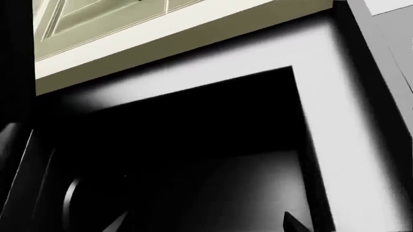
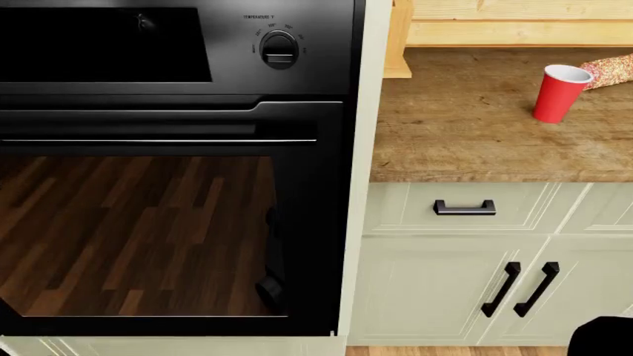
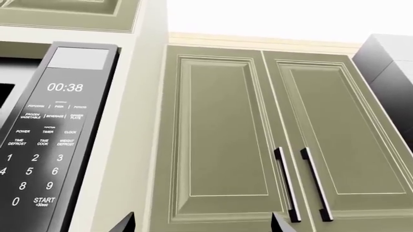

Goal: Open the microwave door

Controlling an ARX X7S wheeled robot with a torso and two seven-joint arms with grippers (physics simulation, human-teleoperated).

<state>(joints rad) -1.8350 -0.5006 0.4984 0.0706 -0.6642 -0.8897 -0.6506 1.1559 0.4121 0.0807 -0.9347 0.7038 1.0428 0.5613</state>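
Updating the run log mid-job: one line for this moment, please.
microwave black keypad panel: seen by right wrist | door: state unclear | head view: black oven, red plastic cup | end effectors: states unclear

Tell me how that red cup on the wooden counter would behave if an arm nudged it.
The red cup looks like a thin disposable one, so probably light and easy to slide on the wooden counter. It stands upright on its narrower base, so a high push would likely tip it. Tipped, its tapered shape would probably roll in a curve.
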